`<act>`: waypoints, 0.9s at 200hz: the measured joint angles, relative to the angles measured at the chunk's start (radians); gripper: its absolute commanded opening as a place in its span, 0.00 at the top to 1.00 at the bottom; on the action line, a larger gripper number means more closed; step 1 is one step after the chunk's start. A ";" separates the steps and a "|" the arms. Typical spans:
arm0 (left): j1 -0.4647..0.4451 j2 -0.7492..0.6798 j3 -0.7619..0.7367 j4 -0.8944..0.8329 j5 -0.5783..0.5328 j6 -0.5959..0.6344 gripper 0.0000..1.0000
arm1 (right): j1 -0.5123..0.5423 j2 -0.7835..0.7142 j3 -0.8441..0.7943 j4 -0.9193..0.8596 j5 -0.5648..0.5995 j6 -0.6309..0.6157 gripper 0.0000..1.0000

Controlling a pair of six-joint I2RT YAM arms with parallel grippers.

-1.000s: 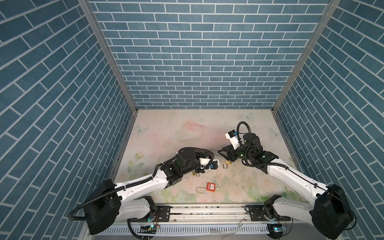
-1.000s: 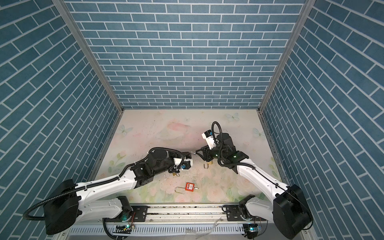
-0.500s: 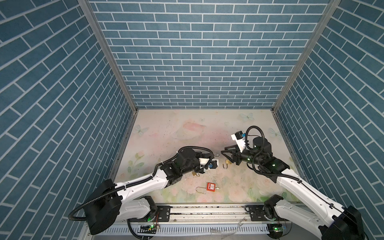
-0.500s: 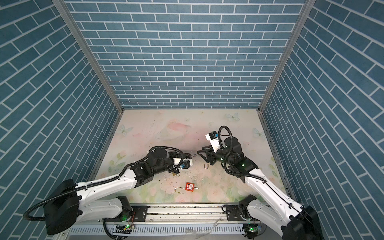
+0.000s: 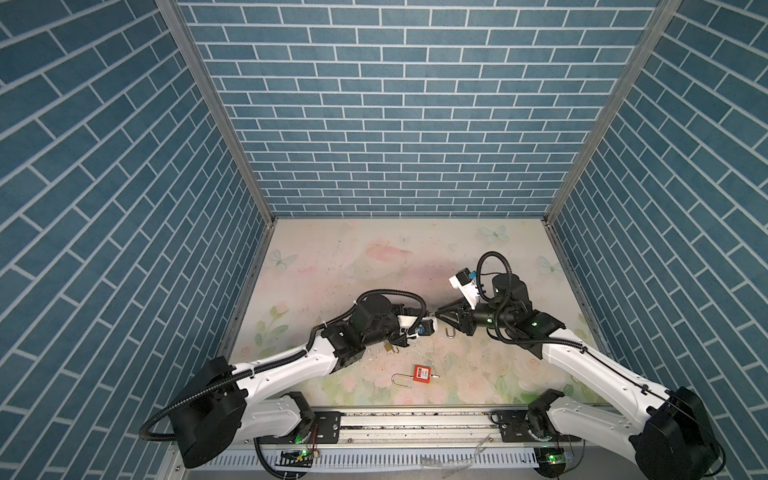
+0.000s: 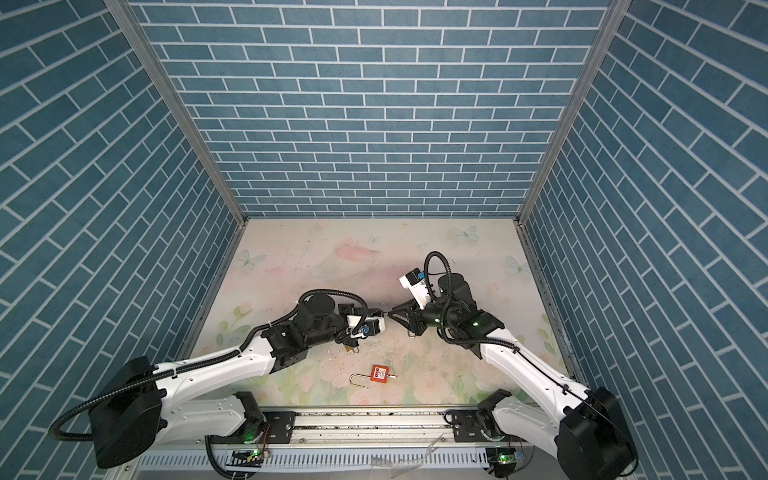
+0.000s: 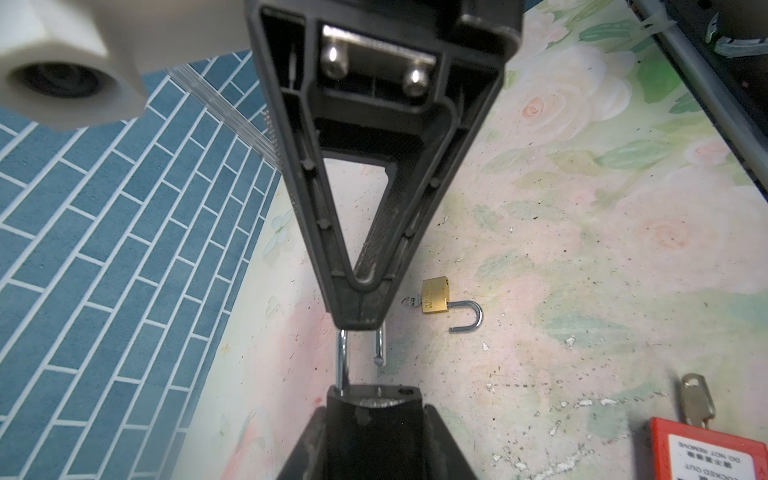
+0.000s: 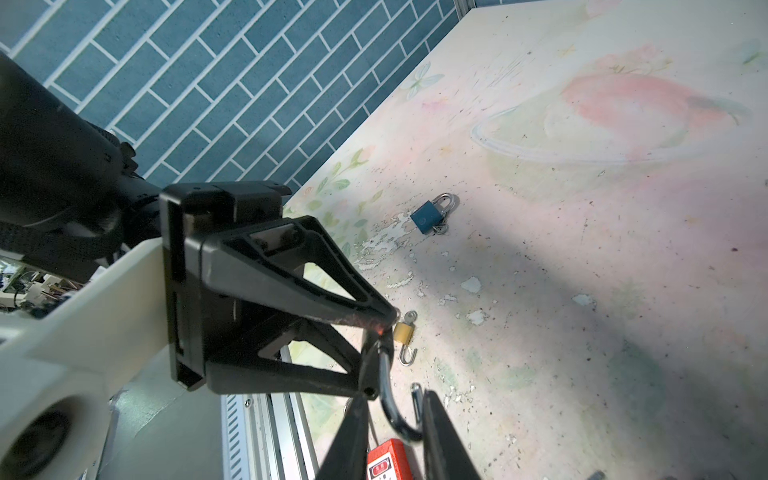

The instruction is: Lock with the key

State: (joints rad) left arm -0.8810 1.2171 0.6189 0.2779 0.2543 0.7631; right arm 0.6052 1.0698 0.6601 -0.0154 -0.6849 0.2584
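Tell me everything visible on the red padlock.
The red padlock lies flat on the floral table, near its front edge, roughly midway across. Its body looks plastic, with a white label reading LOCKED OUT, DO NOT REMOVE. A thin silver shackle juts from one end, apparently open; a silver key sits in the opposite end. Only the table touches it.

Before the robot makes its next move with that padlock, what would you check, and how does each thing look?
1. Padlock body gripped by the left gripper: ok.
2. Right gripper on the metal loop: its fingers flank the loop; firm hold cannot tell.
3. Loop's free end seated in the body: not ok, it hangs clear of it.
4. Key in the held padlock: cannot tell, hidden.
5. Brass padlock and red padlock lying out of the way on the table: ok.
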 measured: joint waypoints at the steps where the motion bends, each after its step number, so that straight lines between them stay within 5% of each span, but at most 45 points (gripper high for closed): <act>1: 0.000 0.000 0.000 0.000 0.000 0.000 1.00 | 0.000 0.000 0.000 0.000 0.000 0.000 0.85; 33: 0.002 0.007 0.000 0.000 -0.005 -0.007 1.00 | 0.003 0.010 0.001 0.002 0.000 0.002 1.00; 180: -0.068 0.108 -0.028 0.206 -0.363 -0.014 1.00 | -0.010 0.177 0.101 0.068 -0.009 0.105 1.00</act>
State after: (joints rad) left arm -0.9493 1.3247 0.5911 0.4835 -0.1085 0.7490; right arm 0.5953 1.2469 0.7612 0.0525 -0.6937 0.3634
